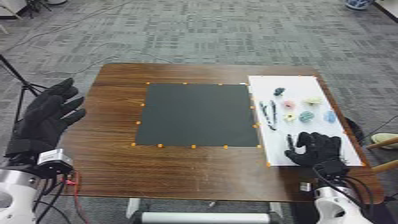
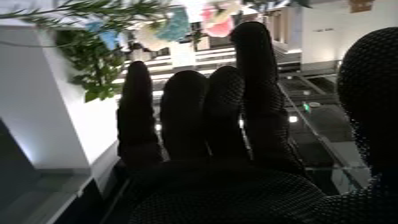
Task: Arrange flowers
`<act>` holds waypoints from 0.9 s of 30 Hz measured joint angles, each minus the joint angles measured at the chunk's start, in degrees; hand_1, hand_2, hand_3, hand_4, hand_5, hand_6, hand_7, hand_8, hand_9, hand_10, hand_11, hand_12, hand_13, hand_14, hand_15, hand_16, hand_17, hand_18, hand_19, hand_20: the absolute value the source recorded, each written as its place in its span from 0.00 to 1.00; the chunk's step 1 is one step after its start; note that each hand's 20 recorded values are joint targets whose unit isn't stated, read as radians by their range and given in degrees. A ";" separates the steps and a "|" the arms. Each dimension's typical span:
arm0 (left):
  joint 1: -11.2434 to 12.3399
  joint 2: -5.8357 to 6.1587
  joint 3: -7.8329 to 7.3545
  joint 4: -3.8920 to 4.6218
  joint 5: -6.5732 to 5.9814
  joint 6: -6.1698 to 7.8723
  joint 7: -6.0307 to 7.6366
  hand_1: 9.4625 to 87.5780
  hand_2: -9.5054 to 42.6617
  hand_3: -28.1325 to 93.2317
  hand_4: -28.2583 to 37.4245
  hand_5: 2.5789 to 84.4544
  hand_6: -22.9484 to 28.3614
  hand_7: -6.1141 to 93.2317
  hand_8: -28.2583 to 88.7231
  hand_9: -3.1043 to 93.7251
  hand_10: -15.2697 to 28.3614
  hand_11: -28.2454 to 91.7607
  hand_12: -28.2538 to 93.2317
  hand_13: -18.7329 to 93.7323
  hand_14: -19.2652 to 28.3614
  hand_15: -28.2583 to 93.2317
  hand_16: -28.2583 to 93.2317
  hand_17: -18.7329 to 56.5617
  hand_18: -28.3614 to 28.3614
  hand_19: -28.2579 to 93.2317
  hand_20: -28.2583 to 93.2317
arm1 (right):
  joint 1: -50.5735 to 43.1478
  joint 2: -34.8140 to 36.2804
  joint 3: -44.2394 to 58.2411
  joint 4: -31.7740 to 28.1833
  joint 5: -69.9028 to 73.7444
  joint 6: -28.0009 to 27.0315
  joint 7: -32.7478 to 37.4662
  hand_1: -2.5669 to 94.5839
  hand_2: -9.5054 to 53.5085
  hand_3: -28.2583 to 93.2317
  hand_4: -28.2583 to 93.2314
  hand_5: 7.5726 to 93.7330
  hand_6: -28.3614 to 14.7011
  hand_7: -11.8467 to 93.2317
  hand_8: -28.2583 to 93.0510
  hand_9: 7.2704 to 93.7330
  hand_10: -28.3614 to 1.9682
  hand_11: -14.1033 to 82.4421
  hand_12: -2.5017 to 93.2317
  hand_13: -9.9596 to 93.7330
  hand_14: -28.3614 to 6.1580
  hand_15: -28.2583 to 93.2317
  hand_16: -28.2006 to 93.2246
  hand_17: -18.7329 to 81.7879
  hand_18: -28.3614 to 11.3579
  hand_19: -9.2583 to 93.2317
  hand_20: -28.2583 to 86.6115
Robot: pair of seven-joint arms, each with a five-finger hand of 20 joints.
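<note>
Several flowers [image 1: 306, 116] lie on the white sheet [image 1: 306, 85], on the far side of the right hand [image 1: 315, 151], its fingers partly curled; the left hand [image 1: 39, 120], fingers loose, is well apart.

I see a grained wood table [image 1: 200, 172]; a matt dark sheet [image 1: 194, 115]; pebbled cloth (rough, I'd say) on the right hand [image 1: 317, 154].

White jointed arms, black textured fabric glove on each robot hand [image 1: 322, 150], dark cables.
</note>
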 measured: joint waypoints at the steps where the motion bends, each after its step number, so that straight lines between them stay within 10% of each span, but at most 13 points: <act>1: 0.06 0.00 -0.04 -0.02 -0.01 0.00 0.00 0.26 0.03 0.78 0.03 0.20 0.46 0.34 0.12 0.19 0.55 0.44 0.39 0.23 0.65 0.61 0.17 0.12 0.82 0.56 0.31 | -0.01 0.10 0.10 0.21 -0.43 0.08 0.70 0.25 0.00 0.95 0.00 0.48 0.64 0.73 0.03 0.44 0.47 0.88 0.66 0.46 0.36 0.91 0.62 0.29 0.20 0.65 0.59; 27: 0.31 0.19 -0.33 -0.04 -0.44 0.33 0.54 0.24 0.02 0.78 0.02 0.21 0.46 0.34 0.13 0.19 0.55 0.44 0.39 0.23 0.65 0.61 0.18 0.12 0.82 0.56 0.31 | 1.89 -0.68 0.93 1.50 1.88 -3.89 -0.30 0.24 0.00 0.95 0.00 0.47 0.64 0.73 0.03 0.43 0.47 0.88 0.66 0.45 0.36 0.91 0.62 0.29 0.20 0.64 0.58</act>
